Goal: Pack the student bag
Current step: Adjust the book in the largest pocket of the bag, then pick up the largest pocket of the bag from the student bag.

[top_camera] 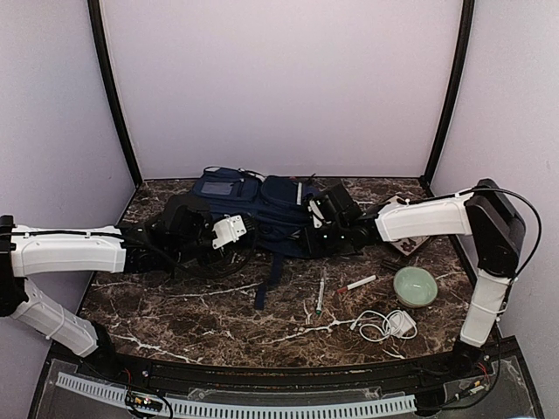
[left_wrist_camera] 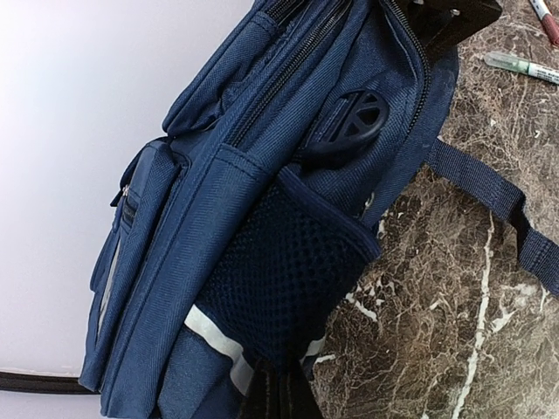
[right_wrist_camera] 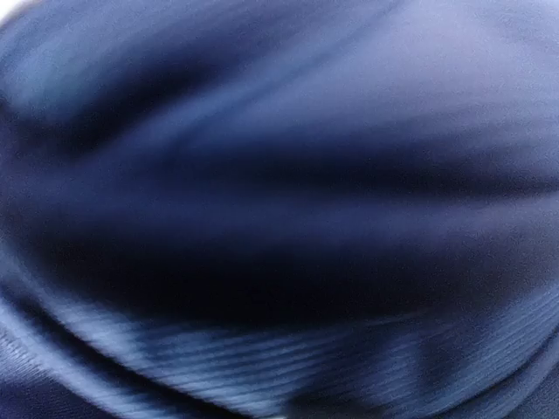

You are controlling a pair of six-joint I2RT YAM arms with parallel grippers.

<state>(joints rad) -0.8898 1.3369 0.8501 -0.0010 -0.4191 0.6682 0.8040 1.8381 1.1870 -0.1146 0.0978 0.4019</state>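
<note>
My right wrist view is nothing but smeared cloth of the large navy-blue fabric backpack with white stripes (right_wrist_camera: 279,175), too blurred to show a seam or my own fingers. From above, my right hand (top_camera: 325,218) sits dark against the backpack's right end, so I cannot tell how its jaws stand. My left hand (top_camera: 249,231) has its fingertips lost in shadow at the left end. My left wrist view cuts the backpack off top and bottom, and a green-and-white marker (left_wrist_camera: 524,65) at the right edge. A flat white thing (top_camera: 406,246) lies half under my right forearm, unreadable.
</note>
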